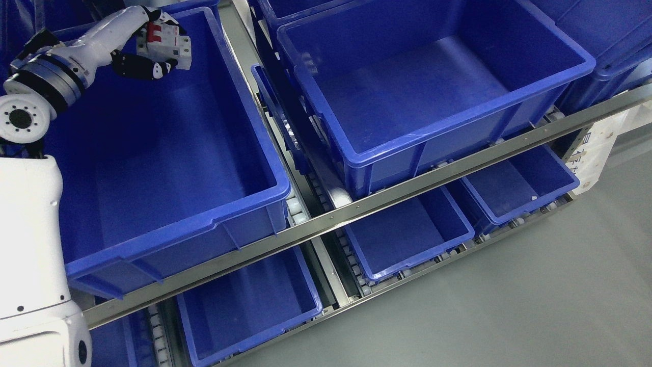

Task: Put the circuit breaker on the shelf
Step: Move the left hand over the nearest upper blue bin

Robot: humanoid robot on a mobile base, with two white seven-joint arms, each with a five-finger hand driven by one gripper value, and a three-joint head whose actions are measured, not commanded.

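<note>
A white circuit breaker (170, 45) with a red switch is held in my left hand (153, 48), whose black fingers are curled around it. The hand hovers over the far end of the large blue bin (168, 153) on the left of the upper shelf level, above its floor. My left arm rises from the lower left corner and bends at a grey wrist joint. The right arm is out of the picture.
A second large blue bin (433, 86) sits to the right on the same level. A metal shelf rail (356, 204) runs diagonally along the front. Smaller blue bins (407, 234) stand on the lower level. Grey floor lies at lower right.
</note>
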